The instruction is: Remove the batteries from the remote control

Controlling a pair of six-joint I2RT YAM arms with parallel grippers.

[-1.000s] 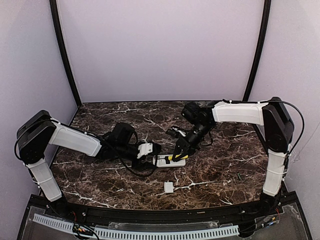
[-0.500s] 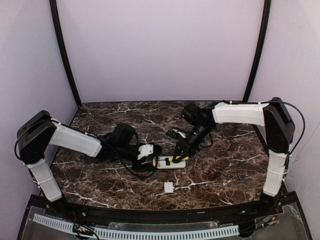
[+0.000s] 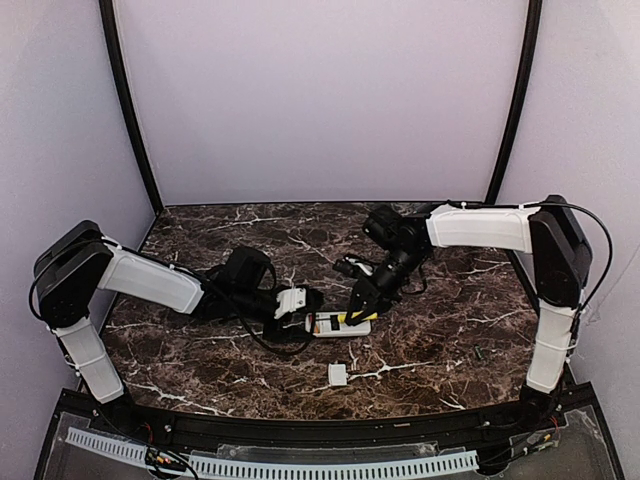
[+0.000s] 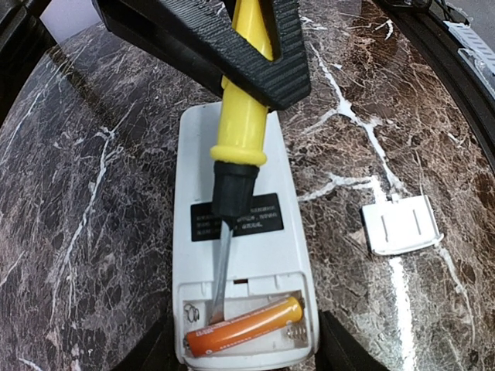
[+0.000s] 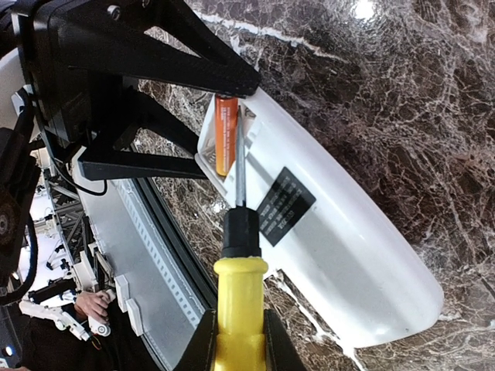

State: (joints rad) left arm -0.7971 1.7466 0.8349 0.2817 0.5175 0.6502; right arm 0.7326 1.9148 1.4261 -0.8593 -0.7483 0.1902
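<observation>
The white remote control [image 4: 236, 255] lies face down on the marble table with its battery compartment open. One orange battery [image 4: 244, 326] lies slanted in that compartment. My left gripper [image 4: 241, 352] is shut on the compartment end of the remote [image 3: 335, 323], one finger on each side. My right gripper [image 5: 238, 328] is shut on a yellow-handled screwdriver [image 5: 236, 301]. Its blade tip [image 4: 214, 313] rests in the compartment right beside the battery [image 5: 225, 135]. A tiny dark slim cylinder [image 3: 478, 352], seemingly another battery, lies on the table near the right arm's base.
The small white square cover piece [image 3: 338, 375] lies on the table in front of the remote, seen to its right in the left wrist view [image 4: 402, 224]. The table's black front rail [image 3: 320, 432] runs close in front of it.
</observation>
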